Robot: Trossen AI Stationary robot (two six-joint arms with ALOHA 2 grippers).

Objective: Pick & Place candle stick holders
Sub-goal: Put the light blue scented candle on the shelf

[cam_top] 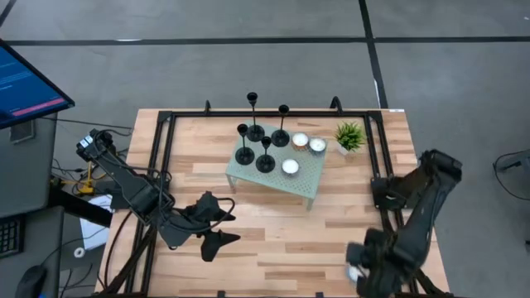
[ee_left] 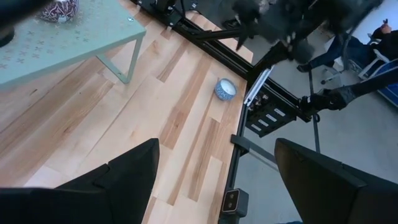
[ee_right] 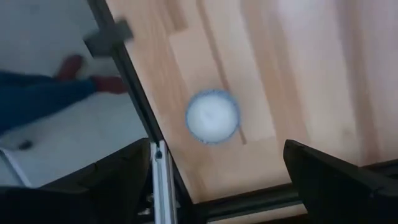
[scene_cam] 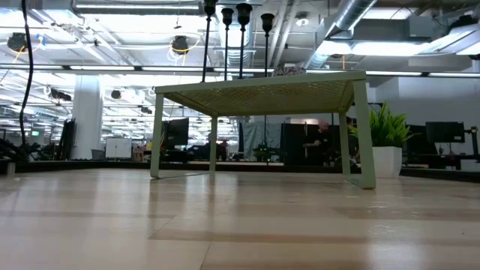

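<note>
Wooden table (cam_top: 273, 240) carries a pale green stand (cam_top: 308, 175) bearing 4 candle stick holders (cam_top: 256, 132).

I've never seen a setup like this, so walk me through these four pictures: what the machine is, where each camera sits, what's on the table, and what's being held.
It is a robot with two dark arms at a wooden table, each ending in a two-finger gripper. One picture looks straight down, one looks level across the tabletop, and two come from cameras on the arms' wrists.

On a small pale green stand sit four black candle stick holders, three white tealights and, beside it, a little green plant. A small blue-and-white bowl lies near the table's edge.

The left gripper and right gripper are both open and hold nothing.
</note>
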